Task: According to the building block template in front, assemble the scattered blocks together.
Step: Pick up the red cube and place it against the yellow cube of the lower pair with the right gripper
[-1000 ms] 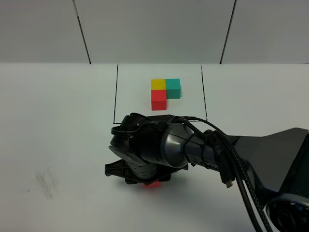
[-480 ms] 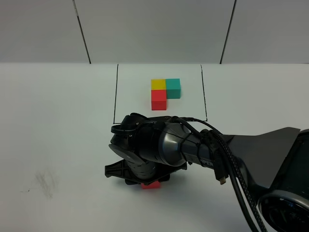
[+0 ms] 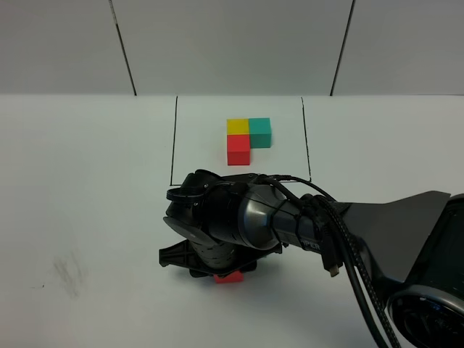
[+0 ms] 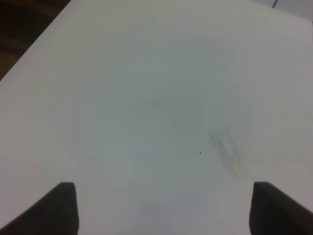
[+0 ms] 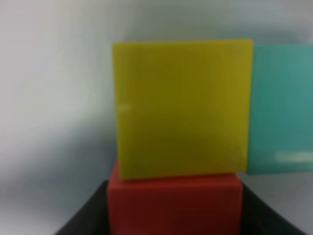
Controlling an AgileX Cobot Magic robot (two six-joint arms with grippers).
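Two arms share a white bench (image 3: 87, 181), though only the right one shows in the high view, its dark bulk reaching across the middle and hiding most of the work. Beyond it, inside a thin black outline, the building block template (image 3: 247, 139) shows yellow beside teal with red in front of yellow. Close under the right end effector (image 5: 175, 208) lie the scattered blocks: the red cube (image 5: 175, 203) sits between the dark fingers, which flank it closely enough to look clamped on it, touching the yellow cube (image 5: 182, 107) just ahead, with the teal cube (image 5: 282, 107) touching yellow's side. That matches the template, so red probably needs only squaring and release. The left end effector (image 4: 164, 208) is spread wide over bare bench, holding nothing.
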